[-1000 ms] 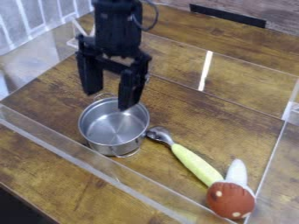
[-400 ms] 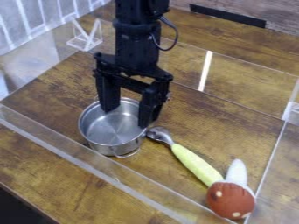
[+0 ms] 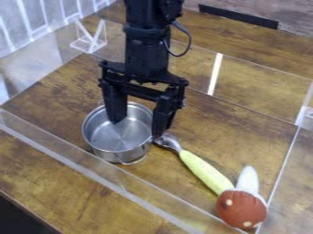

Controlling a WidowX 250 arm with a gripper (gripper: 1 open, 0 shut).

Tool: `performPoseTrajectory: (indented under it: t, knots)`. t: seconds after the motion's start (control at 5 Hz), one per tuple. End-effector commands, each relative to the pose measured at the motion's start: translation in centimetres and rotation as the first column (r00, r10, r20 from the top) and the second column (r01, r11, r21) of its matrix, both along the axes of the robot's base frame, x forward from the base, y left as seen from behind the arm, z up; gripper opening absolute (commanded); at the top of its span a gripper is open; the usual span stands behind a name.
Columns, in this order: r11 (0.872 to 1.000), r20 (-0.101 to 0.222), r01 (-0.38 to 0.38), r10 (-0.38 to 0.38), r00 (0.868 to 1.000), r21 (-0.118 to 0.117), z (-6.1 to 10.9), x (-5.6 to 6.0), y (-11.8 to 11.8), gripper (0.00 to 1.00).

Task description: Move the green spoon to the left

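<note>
The green spoon (image 3: 196,165) lies flat on the wooden table, its silver bowl (image 3: 167,143) next to the steel pot (image 3: 120,132) and its pale yellow-green handle running toward the lower right. My gripper (image 3: 139,115) hangs pointing down above the pot's right side, open, with one black finger (image 3: 115,102) over the pot and the other finger (image 3: 164,114) just above and left of the spoon's bowl. Nothing is between the fingers.
A red-brown mushroom toy (image 3: 242,207) with a white stem lies at the spoon handle's end, lower right. Clear acrylic walls (image 3: 215,73) fence the work area. A small clear stand (image 3: 87,37) sits at the back left.
My gripper has shifted to the right, from above the pot's left side to above its right side, closer to the spoon's bowl, and has rolled a little. It stays open.
</note>
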State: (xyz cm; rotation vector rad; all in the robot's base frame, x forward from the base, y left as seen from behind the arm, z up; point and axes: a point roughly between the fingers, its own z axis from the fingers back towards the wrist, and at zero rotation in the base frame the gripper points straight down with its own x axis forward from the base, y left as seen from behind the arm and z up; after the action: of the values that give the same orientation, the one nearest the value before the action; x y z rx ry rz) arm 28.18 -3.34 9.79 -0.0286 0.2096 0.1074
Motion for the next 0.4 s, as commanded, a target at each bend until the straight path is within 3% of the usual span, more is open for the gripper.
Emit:
performPoseTrajectory:
  t: [0.0, 0.2]
  knots:
    - [0.993, 0.053, -0.117, 0.117, 0.992, -0.006, 0.36, 0.84, -1.19, 1.00]
    - [0.954, 0.070, -0.299, 0.300, 0.951, -0.026, -0.50, 0.77, -1.77, 1.00]
